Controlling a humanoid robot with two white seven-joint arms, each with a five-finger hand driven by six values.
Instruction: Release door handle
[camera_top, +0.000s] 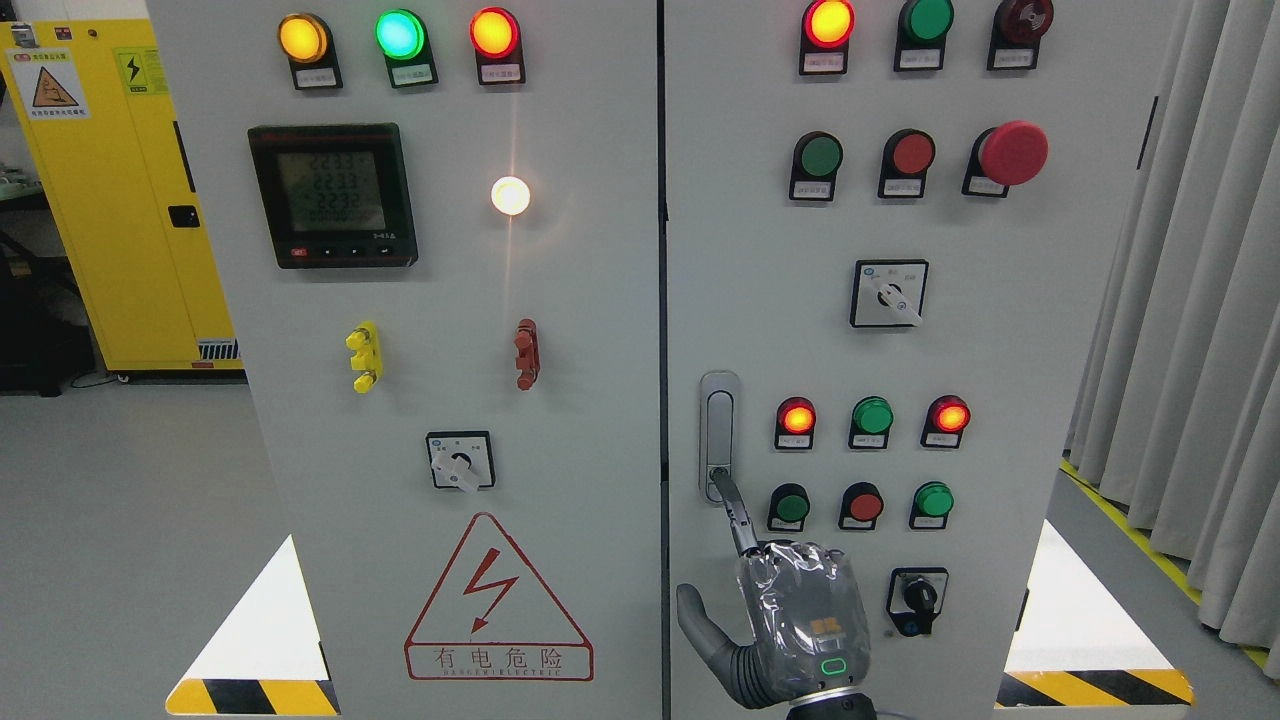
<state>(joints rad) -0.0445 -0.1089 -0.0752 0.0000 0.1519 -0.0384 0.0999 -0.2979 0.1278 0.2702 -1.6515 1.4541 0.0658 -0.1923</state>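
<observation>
Door handle (718, 432): grey, upright, recessed; right hand (795, 620) fingertip touches its base.

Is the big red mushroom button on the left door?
No, the red mushroom button sits on the right door, upper right.

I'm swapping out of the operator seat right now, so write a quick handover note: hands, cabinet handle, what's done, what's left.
Right hand: in front of the right cabinet door, index finger stretched up to the bottom of the door handle, other fingers curled, thumb out to the side.
Left hand: out of view.
Handle: lies flat in its plate; doors look closed.
Done: no full grasp on the handle now.
Left: draw the fingertip off the handle and pull the hand away.
</observation>
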